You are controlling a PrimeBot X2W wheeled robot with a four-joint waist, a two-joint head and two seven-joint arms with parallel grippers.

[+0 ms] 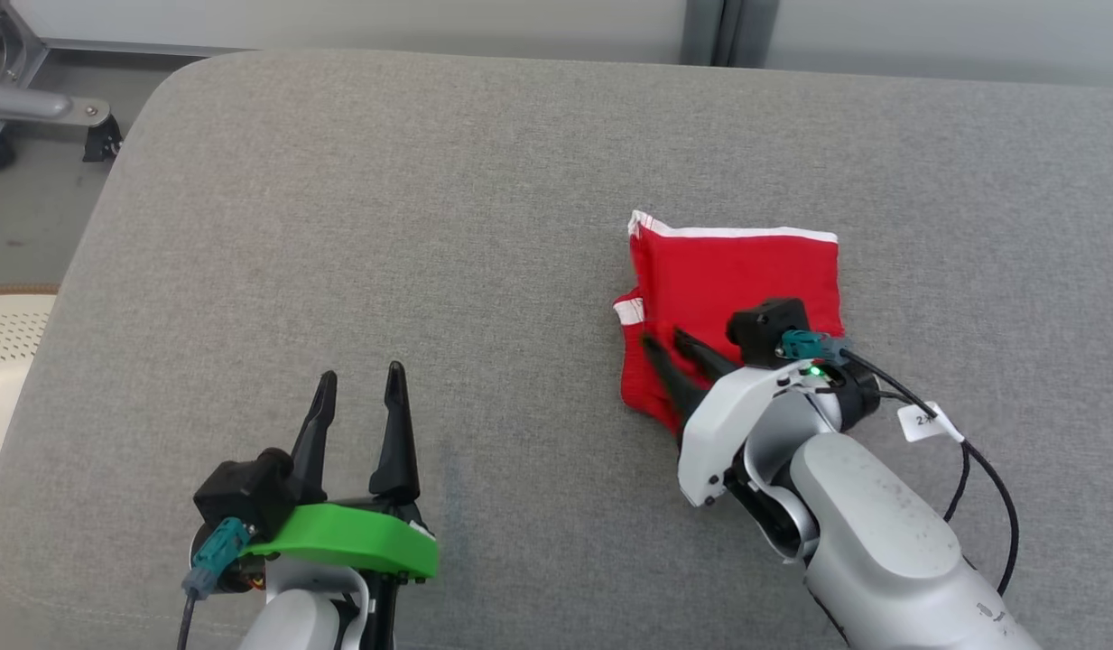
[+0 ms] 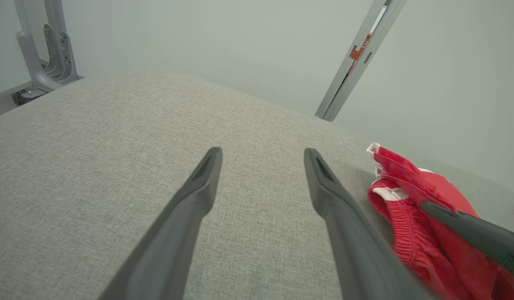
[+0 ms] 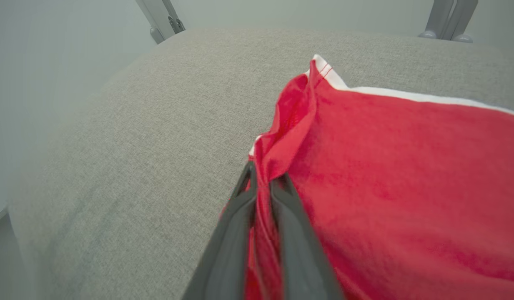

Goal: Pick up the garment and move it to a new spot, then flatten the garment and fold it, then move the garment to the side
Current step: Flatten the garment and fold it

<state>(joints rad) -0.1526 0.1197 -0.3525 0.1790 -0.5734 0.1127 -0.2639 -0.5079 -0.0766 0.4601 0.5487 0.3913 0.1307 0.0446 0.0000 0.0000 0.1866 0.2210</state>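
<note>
The garment point(image 1: 737, 271) is red with white trim and lies folded into a rough square on the grey cushion point(image 1: 430, 226), right of centre. My right gripper point(image 1: 662, 338) is raised over the garment's left edge. In the right wrist view its fingers point(image 3: 236, 208) stand nearly together with a raised fold of the red cloth point(image 3: 386, 166) pinched between them. My left gripper point(image 1: 362, 372) hovers open over bare cushion at the lower left, well apart from the garment. The left wrist view has its own spread fingers point(image 2: 198, 187), the garment point(image 2: 411, 196) at the right, and one right-gripper finger point(image 2: 469, 229) in front of it.
The cushion's rounded left edge drops to the floor, where a grey metal frame point(image 1: 32, 99) and a white perforated object point(image 1: 5, 334) stand. A black cable with a white tag point(image 1: 926, 422) hangs off my right wrist. A pale wall with a grey post point(image 2: 357, 62) runs behind the cushion.
</note>
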